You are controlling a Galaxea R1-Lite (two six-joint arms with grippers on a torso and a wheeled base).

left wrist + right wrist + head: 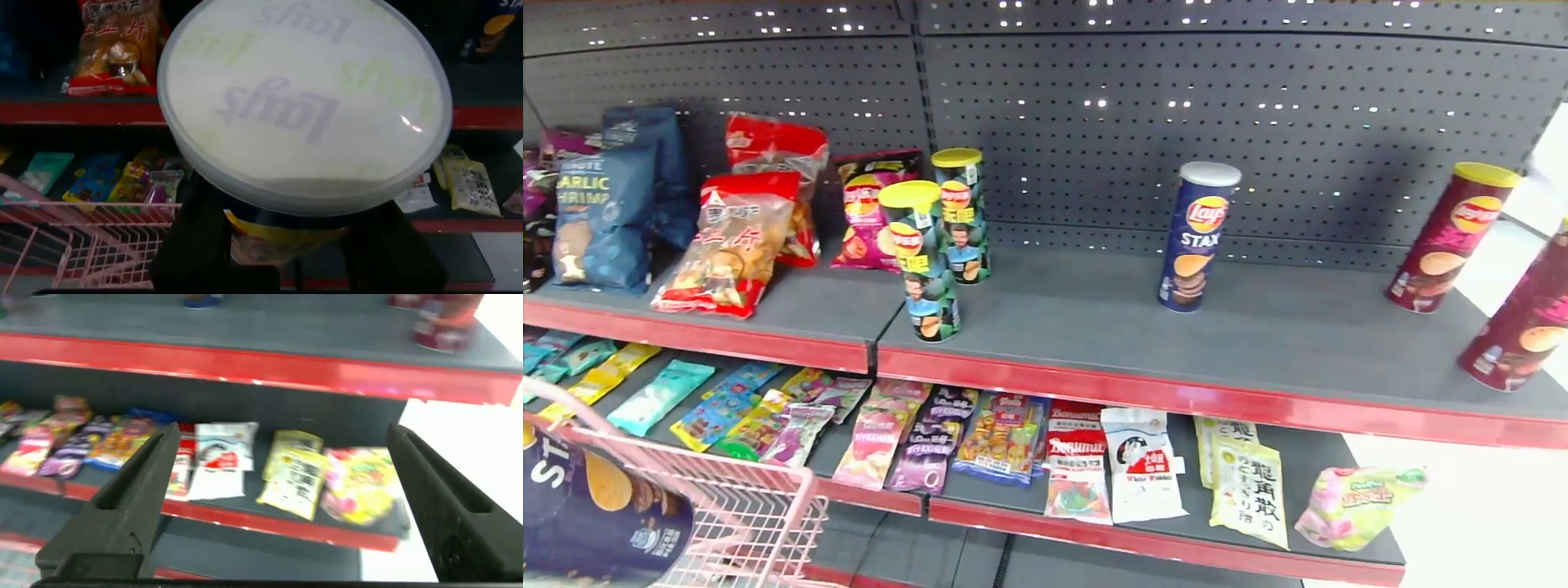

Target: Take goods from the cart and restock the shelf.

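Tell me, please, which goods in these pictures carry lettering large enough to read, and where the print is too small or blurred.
Blue can on the upper shelf: large lettering, legible.
Blue bag at that shelf's left: big white lettering, legible.
Lid of the held can in the left pincer: pale lettering, upside down, legible.
Yellowish packet on the lower shelf: bold dark characters, legible.
Small sachets at the lower shelf's left: too small to read.

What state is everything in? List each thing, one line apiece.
Left tool: shut on the clear-lidded dark cylindrical chip can.
Right tool: open, empty.
Blue cylindrical grey-lidded chip can: upright on the grey shelf, lid on.
Front green yellow-lidded cylindrical can: upright, lid on.
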